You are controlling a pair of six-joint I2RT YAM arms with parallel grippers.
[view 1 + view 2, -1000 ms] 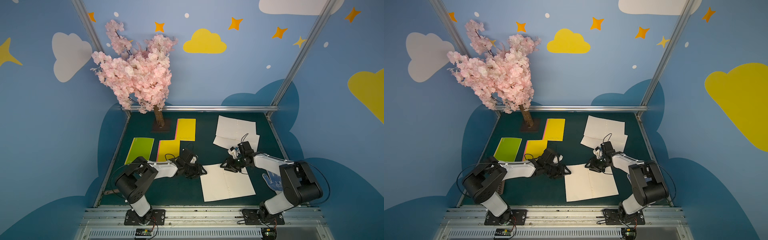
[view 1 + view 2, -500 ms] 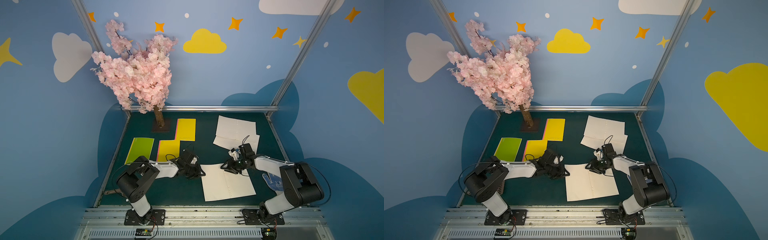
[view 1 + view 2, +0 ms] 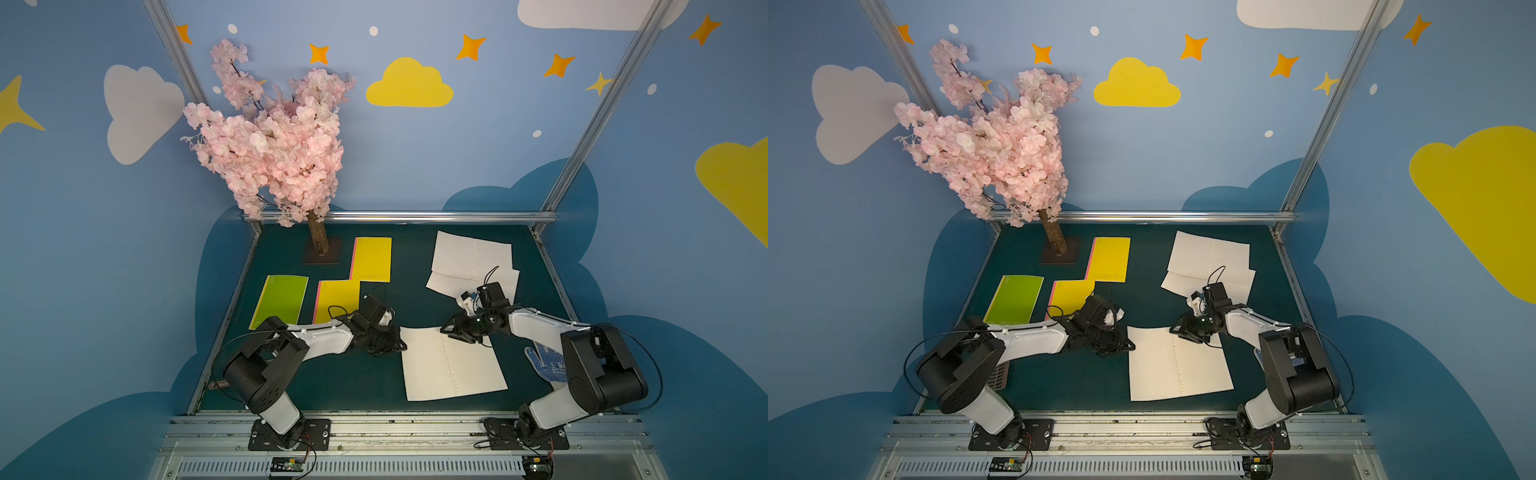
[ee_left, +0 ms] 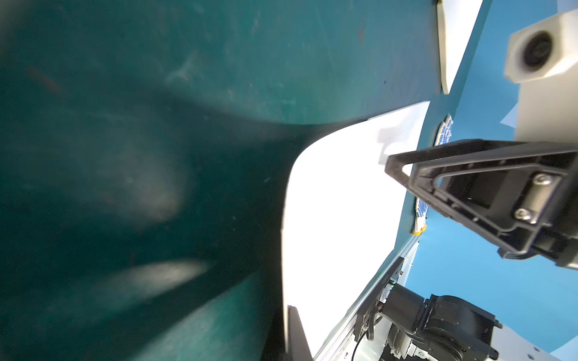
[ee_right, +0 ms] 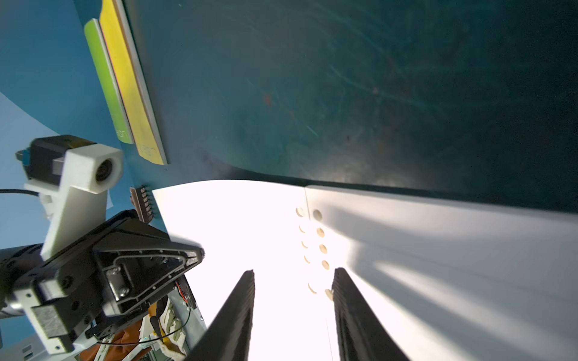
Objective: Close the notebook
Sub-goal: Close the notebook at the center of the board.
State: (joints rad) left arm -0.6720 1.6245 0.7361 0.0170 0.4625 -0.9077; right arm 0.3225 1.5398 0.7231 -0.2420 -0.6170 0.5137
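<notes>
The open notebook (image 3: 451,365) (image 3: 1177,363) lies flat near the front of the green table, white pages up, with a row of holes along its spine (image 5: 319,231). Low at the notebook's left edge, my left gripper (image 3: 397,345) (image 3: 1127,345) has its jaws shut on that edge of the page. In the left wrist view the thin white edge (image 4: 284,218) runs in between the dark fingers (image 4: 297,337). My right gripper (image 3: 451,332) (image 5: 294,272) is open, its two fingers resting on the pages either side of the spine at the notebook's far edge.
Two more open white notebooks (image 3: 471,262) overlap at the back right. Two yellow notebooks (image 3: 372,259) (image 3: 336,299) and a green one (image 3: 282,299) lie at the left. A pink blossom tree (image 3: 318,239) stands at the back left. A blue-dotted glove (image 3: 548,365) lies beside the right arm.
My left gripper has closed at the notebook's left edge. The right arm has hardly moved and its jaws stay apart.
</notes>
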